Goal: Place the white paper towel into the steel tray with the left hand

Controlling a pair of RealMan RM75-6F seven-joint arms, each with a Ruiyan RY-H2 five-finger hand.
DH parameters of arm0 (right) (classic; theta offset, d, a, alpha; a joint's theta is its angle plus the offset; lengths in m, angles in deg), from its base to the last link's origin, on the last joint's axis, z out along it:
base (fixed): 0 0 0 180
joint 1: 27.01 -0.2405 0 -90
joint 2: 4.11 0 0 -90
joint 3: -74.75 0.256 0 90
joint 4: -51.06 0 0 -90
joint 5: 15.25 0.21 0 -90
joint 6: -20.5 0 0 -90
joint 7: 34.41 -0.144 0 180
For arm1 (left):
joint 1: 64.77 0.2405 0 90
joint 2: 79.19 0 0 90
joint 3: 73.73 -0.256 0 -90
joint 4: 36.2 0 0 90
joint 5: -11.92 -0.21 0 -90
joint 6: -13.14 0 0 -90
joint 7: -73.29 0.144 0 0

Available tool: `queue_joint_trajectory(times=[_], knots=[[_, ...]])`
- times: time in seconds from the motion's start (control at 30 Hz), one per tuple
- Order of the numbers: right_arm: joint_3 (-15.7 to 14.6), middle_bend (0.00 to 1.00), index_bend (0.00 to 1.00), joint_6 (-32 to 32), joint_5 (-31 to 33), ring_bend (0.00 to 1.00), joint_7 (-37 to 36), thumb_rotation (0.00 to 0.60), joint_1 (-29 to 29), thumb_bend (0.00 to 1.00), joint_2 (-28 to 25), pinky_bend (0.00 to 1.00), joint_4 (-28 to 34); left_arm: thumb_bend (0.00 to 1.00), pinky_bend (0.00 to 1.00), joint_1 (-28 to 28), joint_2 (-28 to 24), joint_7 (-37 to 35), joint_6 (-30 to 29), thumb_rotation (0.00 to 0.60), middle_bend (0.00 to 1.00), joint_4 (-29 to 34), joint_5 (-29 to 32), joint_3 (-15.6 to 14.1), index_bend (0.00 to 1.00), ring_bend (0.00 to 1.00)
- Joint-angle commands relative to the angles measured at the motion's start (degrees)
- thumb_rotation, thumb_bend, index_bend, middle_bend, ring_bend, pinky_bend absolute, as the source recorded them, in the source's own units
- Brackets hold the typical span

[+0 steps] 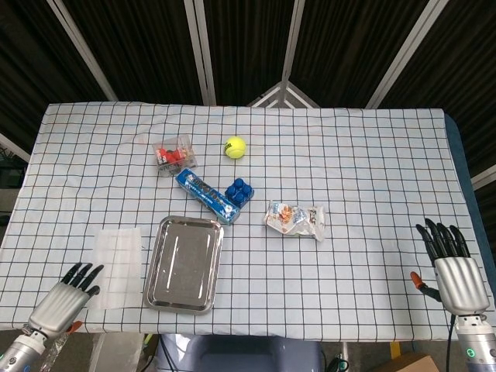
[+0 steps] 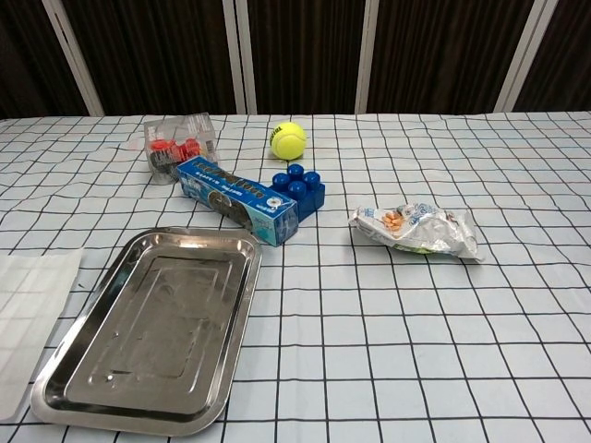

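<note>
The steel tray [image 2: 152,337] lies empty at about 7 o'clock on the bench [image 2: 443,351], which wears a white cloth with a black grid. The white paper towel [image 2: 30,314] lies flat just beside the tray at 9 o'clock of it, cut off by the frame edge. At 12 o'clock of the tray sits a blue box [image 2: 237,200], with a blue block [image 2: 298,188] at its 2 o'clock end. A clear container [image 2: 177,146] with red pieces and a yellow tennis ball [image 2: 288,140] lie farther back. A crumpled snack bag [image 2: 416,229] rests at 3 o'clock.
</note>
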Motion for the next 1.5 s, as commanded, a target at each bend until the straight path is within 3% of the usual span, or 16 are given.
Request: queue_joint_trajectory(times=[0.03, 0.67, 1.17, 1.5], knots=[[0.01, 0.0, 0.0, 0.03, -0.03, 0.0, -0.1, 0.6, 0.0, 0.31, 0.01, 0.0, -0.01, 0.16, 0.0, -0.69, 0.04, 1.75, 1.2, 0.6, 0.0, 0.45, 1.13, 0.32, 0.36, 0.0], [0.0, 0.0, 0.0, -0.01, 0.03, 0.0, -0.39, 0.6, 0.05, 0.31, 0.01, 0.0, 0.08, 0.21, 0.0, -3.63, 5.0, 5.8, 4.53, 0.6, 0.0, -1.39, 4.57, 2.83, 0.4, 0.0], [-0.07, 0.0, 0.0, -0.07, -0.07, 0.0, -0.65, 0.6, 0.06, 0.31, -0.1, 0.0, 0.09, 0.46, 0.0, -4.26, 7.37, 3.54, 3.07, 0.6, 0.0, -3.3, 3.43, 2.5, 0.5, 0.0], [-0.1, 0.0, 0.0, -0.18, -0.03, 0.0, -0.77, 0.6, 0.05, 0.31, -0.17, 0.0, 0.22, 0.49, 0.0, -4.24, 7.36, 1.99, 1.34, 0.6, 0.0, -3.4, 3.21, 2.58, 0.55, 0.0]])
